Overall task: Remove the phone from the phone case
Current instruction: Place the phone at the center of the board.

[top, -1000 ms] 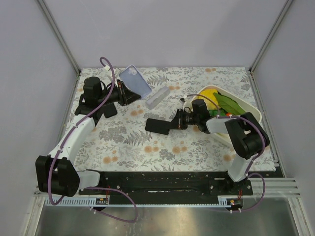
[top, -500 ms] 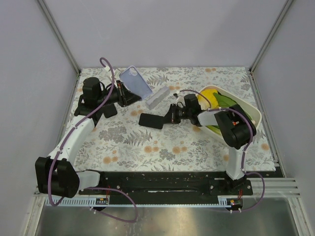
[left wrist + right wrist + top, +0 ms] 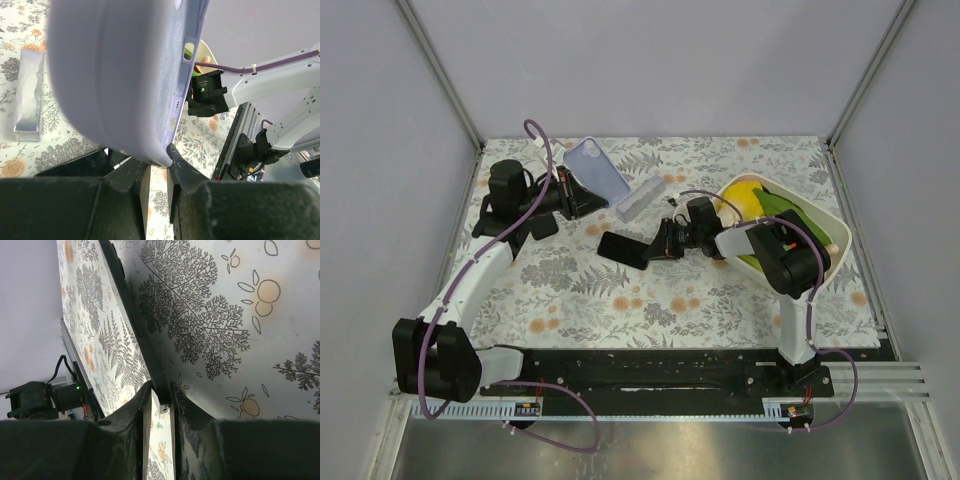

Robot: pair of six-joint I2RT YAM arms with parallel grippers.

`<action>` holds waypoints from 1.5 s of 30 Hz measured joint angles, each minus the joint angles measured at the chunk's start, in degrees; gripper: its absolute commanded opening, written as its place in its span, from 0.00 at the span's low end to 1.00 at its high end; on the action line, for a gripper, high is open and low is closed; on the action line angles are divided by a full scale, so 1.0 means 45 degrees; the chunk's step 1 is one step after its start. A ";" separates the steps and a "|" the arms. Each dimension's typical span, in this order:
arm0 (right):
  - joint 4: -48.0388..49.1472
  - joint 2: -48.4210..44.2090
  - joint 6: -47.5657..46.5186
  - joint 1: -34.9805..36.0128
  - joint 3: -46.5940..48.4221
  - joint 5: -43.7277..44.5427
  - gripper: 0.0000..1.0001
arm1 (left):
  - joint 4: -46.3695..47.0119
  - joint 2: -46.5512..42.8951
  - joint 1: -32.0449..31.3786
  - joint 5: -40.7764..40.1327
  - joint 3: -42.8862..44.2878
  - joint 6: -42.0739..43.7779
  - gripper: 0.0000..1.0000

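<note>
My left gripper (image 3: 575, 192) holds the lavender phone case (image 3: 595, 165) up off the table at the back left. In the left wrist view the empty case (image 3: 115, 75) fills the frame, its bottom edge pinched in my left gripper (image 3: 159, 167). The black phone (image 3: 623, 248) lies low over the flowered cloth in the middle, out of the case. My right gripper (image 3: 660, 245) is at its right end. In the right wrist view the phone (image 3: 135, 315) runs edge-on away from my right gripper (image 3: 161, 390), whose jaws stand slightly parted round the end, with a gap on one side.
A silver foil-wrapped bar (image 3: 638, 200) lies between the two grippers and also shows in the left wrist view (image 3: 27, 95). A white bowl (image 3: 825, 215) with a yellow fruit (image 3: 745, 192) and green leaves stands at the right.
My right arm has carried the phone left and down toward the cloth, and its jaws have begun to part. The left arm and case have not moved.
</note>
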 measured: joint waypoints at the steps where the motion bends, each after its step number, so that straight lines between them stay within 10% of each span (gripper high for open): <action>1: -0.0068 0.0029 0.0005 0.0015 0.0000 0.0015 0.27 | 0.0005 0.0000 0.0000 0.0000 -0.0024 -0.0019 0.00; 27: -0.1447 -0.0588 -0.0860 0.0248 0.0243 0.0627 0.68 | -0.1656 -0.0151 0.0039 0.0092 -0.1078 0.1307 0.00; 35: -0.2467 -0.1171 -0.1763 0.0253 0.0243 0.1200 0.77 | -0.5673 0.0015 0.0068 0.0287 -0.0525 0.5061 0.00; 45: -0.4177 -0.2040 -0.3181 0.0248 0.0243 0.1855 0.84 | -1.4265 0.3643 0.0034 -0.0617 0.2982 1.4367 0.00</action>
